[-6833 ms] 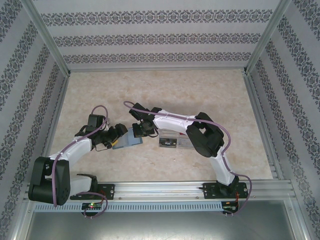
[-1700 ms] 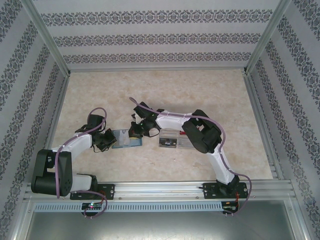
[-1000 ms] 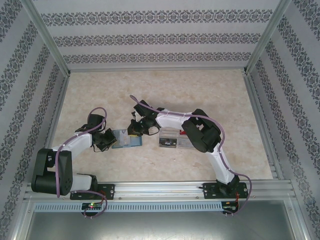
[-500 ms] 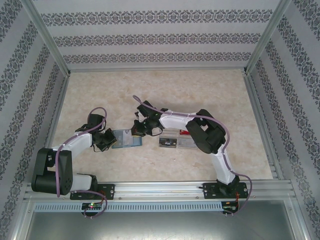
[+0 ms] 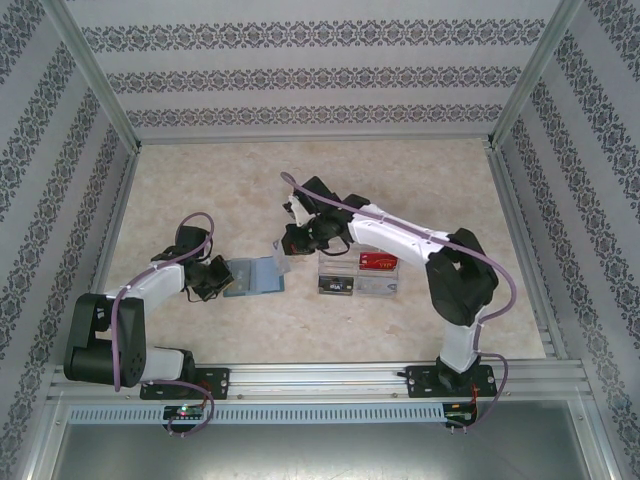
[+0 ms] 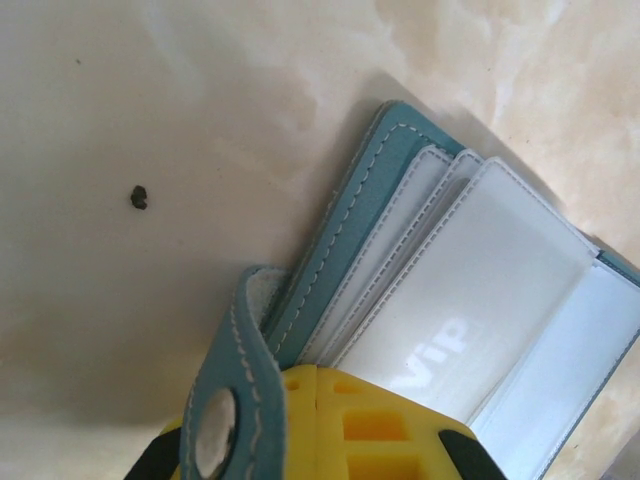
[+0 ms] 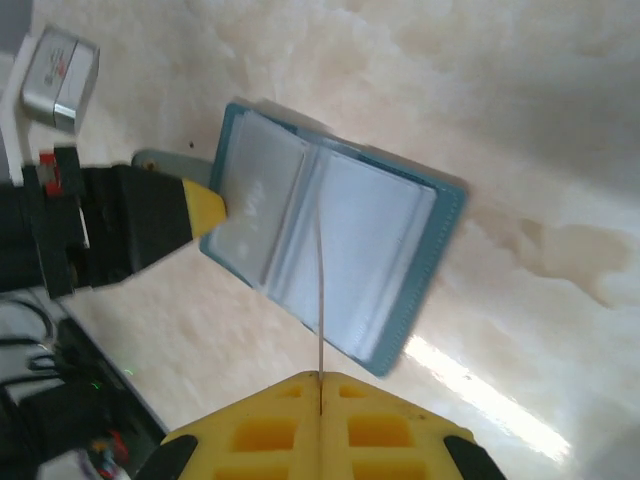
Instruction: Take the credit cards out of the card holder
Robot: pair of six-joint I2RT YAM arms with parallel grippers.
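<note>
Just past the aluminium rail [image 5: 320,375] that carries the arm bases, the left gripper [image 5: 213,278] is clenched on the left edge of the small flat teal-blue card holder [image 5: 255,276]. The holder lies open on the marbled beige table [image 5: 420,190], left of centre. Its snap-button strap [image 6: 228,400] curls up beside the yellow fingers. Its clear inner sleeves fan out, one showing the letters "VIP" [image 6: 440,350].

Over the holder's far right corner, the right gripper [image 5: 287,243] is pinched tight on a thin pale plastic credit card [image 7: 320,290]. From its own wrist the card is seen edge-on, held above the open sleeves.

Just to the right sits a clear plastic compartmented box [image 5: 358,283], apart from the holder, with a red card [image 5: 378,262] in a far compartment.

Beyond these, open tabletop stretches to the patterned walls [image 5: 320,70], with wide room at the back and on both sides.
</note>
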